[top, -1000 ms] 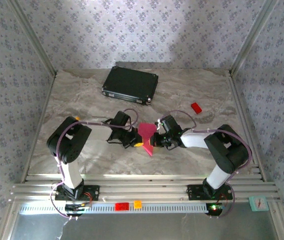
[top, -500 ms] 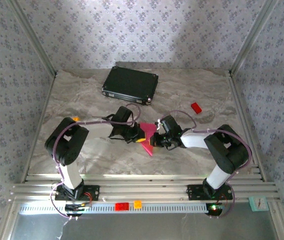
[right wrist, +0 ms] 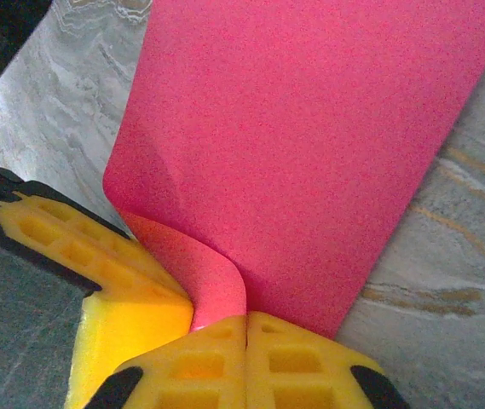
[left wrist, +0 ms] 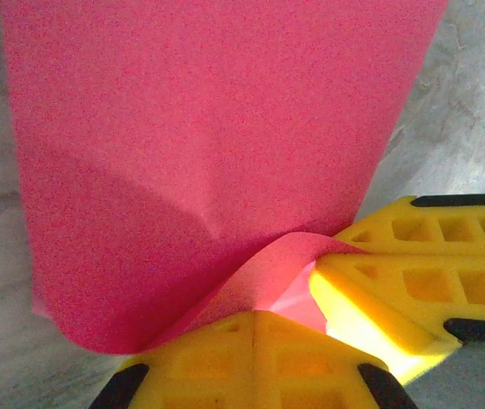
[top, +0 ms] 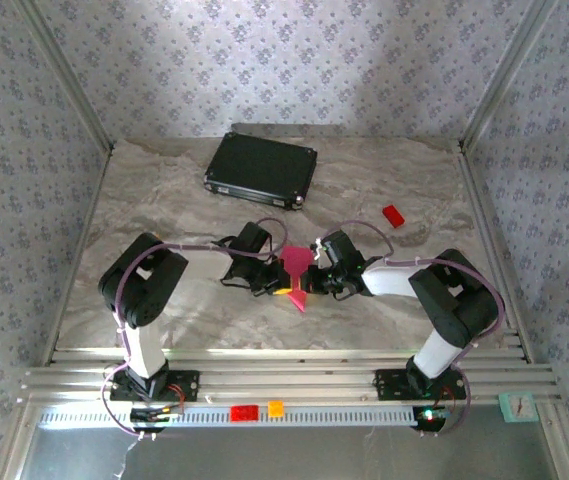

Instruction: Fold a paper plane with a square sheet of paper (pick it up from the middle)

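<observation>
Evenness counts, I'd say: left hand [left wrist: 255, 328] at nine o'clock, right hand [right wrist: 246, 336] at three, both pinching the square sheet of paper [left wrist: 208, 128].

Sheet of paper [top: 295, 272]: thin, matte, magenta-pink, partly folded. In the top view it is broad at the far end and tapers to a point at the near end. Position: centre of the table [top: 164, 200]. Wrist views: surface smooth, one edge curled into a soft roll

Black arms [top: 142, 292], purple cables [top: 196, 246], yellow hands [left wrist: 255, 319] [right wrist: 246, 328]
</observation>
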Motion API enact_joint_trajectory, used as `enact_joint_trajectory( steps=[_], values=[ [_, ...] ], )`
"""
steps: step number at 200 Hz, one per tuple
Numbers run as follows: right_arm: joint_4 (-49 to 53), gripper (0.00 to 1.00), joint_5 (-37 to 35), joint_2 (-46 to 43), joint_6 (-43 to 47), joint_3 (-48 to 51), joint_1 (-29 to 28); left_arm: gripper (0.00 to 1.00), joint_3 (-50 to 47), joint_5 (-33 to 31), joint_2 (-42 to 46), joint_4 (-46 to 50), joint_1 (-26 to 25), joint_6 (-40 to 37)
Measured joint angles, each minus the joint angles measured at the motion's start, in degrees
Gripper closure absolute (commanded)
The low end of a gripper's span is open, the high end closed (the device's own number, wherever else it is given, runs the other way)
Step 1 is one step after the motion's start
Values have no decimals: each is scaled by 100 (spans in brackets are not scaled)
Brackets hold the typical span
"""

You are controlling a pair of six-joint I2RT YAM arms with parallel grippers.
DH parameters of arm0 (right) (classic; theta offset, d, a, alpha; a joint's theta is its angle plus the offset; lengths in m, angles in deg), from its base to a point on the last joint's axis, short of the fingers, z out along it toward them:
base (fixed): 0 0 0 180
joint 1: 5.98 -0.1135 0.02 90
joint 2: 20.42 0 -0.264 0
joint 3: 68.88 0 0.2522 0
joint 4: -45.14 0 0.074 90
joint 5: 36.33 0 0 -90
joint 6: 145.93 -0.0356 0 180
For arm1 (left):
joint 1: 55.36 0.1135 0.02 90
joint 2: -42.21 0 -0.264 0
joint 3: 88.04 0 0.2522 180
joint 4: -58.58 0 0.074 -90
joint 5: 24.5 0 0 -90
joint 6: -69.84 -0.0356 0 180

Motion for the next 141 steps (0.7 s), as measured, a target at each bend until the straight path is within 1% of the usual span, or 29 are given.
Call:
enact_joint_trajectory(
  steps=[15,28,42,52,65,87,113,141],
  values=[
    [109,71,-31,-107,-85,-9,0,95,-4,-9,0,-7,0,-46],
    [297,64,-111,-321,-153,-11,11,96,-9,-9,0,-11,0,-72],
    [522,60,-247,-664,-205,-11,48,95,-24,-7,0,-35,0,-90],
    [636,60,-302,-933,-247,-11,72,95,-42,0,0,-70,0,-87],
    [708,64,-295,-1241,-334,-11,83,96,-44,4,0,-85,0,-87],
    [737,76,-61,-1421,-544,-26,61,96,-55,7,0,-118,0,-85],
    [879,90,201,-1204,-817,-114,-136,96,-66,9,0,-140,0,-85],
    [973,97,273,-824,-990,-238,-457,96,-66,9,0,-142,0,-85]
  ],
)
